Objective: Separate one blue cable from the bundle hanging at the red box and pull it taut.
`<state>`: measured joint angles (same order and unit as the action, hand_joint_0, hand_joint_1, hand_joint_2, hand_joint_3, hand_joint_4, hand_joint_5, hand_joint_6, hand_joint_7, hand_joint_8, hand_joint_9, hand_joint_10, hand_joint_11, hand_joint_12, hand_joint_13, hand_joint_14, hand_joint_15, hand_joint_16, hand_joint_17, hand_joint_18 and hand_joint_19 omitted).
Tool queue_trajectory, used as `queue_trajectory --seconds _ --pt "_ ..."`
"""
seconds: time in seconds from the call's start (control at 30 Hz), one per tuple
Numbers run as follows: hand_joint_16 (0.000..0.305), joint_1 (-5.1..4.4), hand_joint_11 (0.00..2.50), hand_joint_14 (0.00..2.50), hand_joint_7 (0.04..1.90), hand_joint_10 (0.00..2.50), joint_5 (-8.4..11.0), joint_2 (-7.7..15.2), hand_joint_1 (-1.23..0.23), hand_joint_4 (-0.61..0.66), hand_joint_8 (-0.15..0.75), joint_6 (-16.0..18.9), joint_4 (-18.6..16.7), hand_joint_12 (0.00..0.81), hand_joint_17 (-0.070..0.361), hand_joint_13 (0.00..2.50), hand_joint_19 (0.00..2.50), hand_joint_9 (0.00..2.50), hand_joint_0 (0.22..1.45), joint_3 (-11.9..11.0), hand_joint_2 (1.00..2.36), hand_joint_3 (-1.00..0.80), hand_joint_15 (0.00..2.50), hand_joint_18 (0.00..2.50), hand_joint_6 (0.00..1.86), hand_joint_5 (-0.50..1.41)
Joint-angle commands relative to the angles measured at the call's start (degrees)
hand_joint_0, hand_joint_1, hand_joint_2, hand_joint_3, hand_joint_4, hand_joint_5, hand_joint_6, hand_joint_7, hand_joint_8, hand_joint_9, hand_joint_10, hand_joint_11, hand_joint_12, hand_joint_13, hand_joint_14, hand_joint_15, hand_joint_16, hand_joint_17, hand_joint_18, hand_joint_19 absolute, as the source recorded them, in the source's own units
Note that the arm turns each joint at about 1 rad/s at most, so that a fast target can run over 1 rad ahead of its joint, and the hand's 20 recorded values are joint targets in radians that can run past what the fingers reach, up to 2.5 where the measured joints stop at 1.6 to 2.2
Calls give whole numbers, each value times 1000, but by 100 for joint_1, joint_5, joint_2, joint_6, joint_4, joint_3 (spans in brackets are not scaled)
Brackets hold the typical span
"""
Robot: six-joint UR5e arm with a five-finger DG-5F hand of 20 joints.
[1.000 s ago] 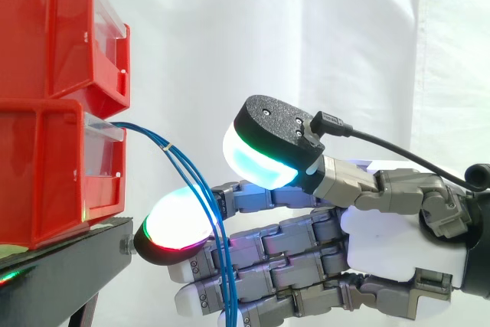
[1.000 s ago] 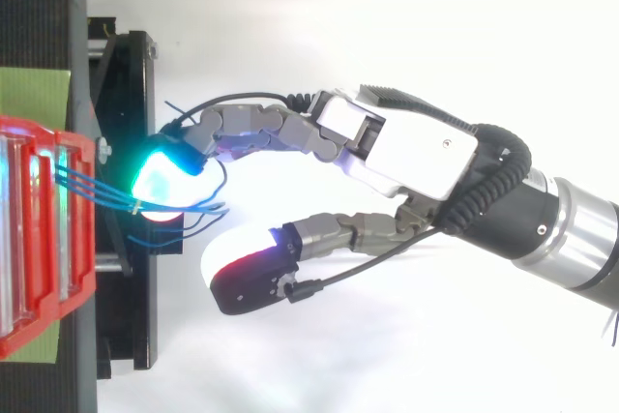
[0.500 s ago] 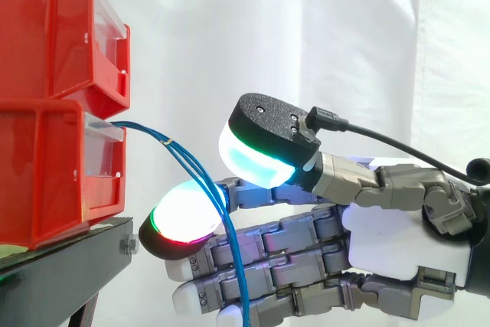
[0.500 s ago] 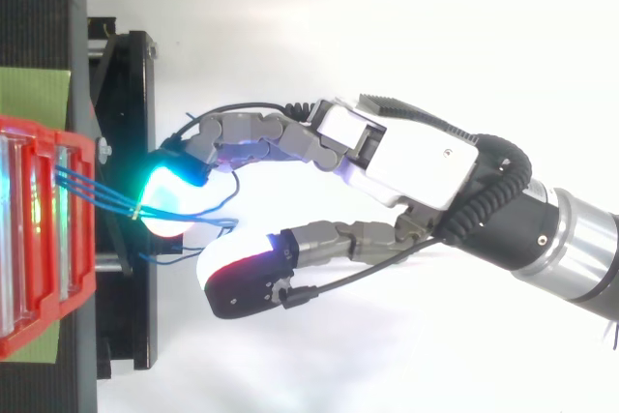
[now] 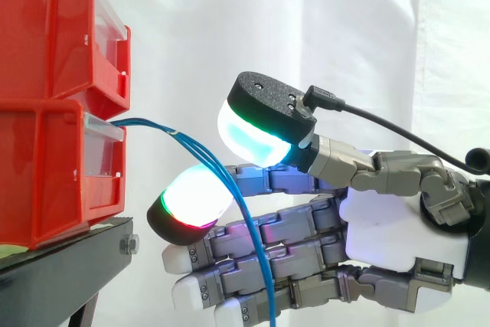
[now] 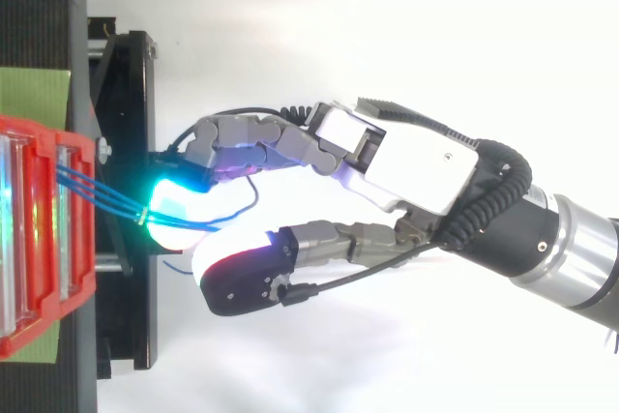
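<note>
On black stand (image 5: 69, 254), red bins (image 5: 46, 112); white curtain (image 5: 306, 21).

From my station the red bins (image 5: 46, 44) read as glossy moulded plastic with clear plastic strips on their fronts. The stand (image 5: 69, 266) is matt black metal with a bare steel bolt (image 5: 129, 244). The curtain (image 5: 344, 28) is plain white cloth, softly creased. The blue cables (image 6: 82, 186) have a smooth, slightly shiny sheath. I see smooth white plastic on the palm shell of the hand (image 5: 398, 235) and brushed silver metal on the arm (image 6: 580, 258).
</note>
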<state>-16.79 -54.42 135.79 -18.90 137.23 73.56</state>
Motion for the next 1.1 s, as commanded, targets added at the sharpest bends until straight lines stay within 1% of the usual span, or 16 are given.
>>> queue_trajectory --seconds 0.0,0.03,0.13,0.17,0.27,0.3,0.33,0.4,0.6,0.87,1.07 --pt "44 0 440 13 1224 17 -16 0 -494 176 293 132 31 339 99 709 474 731 610 0 1003 -471 327 601 554 -129" --pt "44 0 438 13 1226 14 -16 0 -496 173 292 202 49 338 98 710 472 734 610 0 1003 -468 331 602 557 -130" --pt "44 0 458 15 1109 15 1 0 -533 168 297 308 128 339 98 724 478 749 617 0 1006 -438 340 608 655 -147" --pt "44 0 461 13 1062 17 1 0 -546 157 295 299 119 339 98 727 478 753 621 0 1007 -428 341 611 688 -154" --pt "44 0 473 13 1042 17 1 0 -564 140 293 290 93 339 98 735 479 756 621 0 1009 -404 342 617 735 -168" --pt "44 0 476 15 981 15 1 0 -568 144 296 290 102 340 98 735 479 756 618 -8 1012 -373 348 619 785 -182" --pt "44 0 484 14 961 17 1 0 -570 153 295 290 102 341 98 736 478 755 617 0 1014 -352 348 619 811 -189" --pt "44 0 516 13 994 18 1 0 -602 130 298 290 93 344 99 736 467 751 614 0 1019 -270 340 621 865 -204" --pt "44 -18 542 13 993 17 1 0 -643 120 296 282 93 344 99 728 477 743 615 -8 1022 -217 344 620 892 -211" --pt "44 -18 589 14 945 18 1 0 -718 85 288 299 102 336 100 734 463 740 655 -8 1022 -248 360 624 912 -222" --pt "44 -9 607 14 976 18 -16 0 -759 57 284 317 128 334 100 739 458 751 684 -8 1019 -288 360 635 914 -224"
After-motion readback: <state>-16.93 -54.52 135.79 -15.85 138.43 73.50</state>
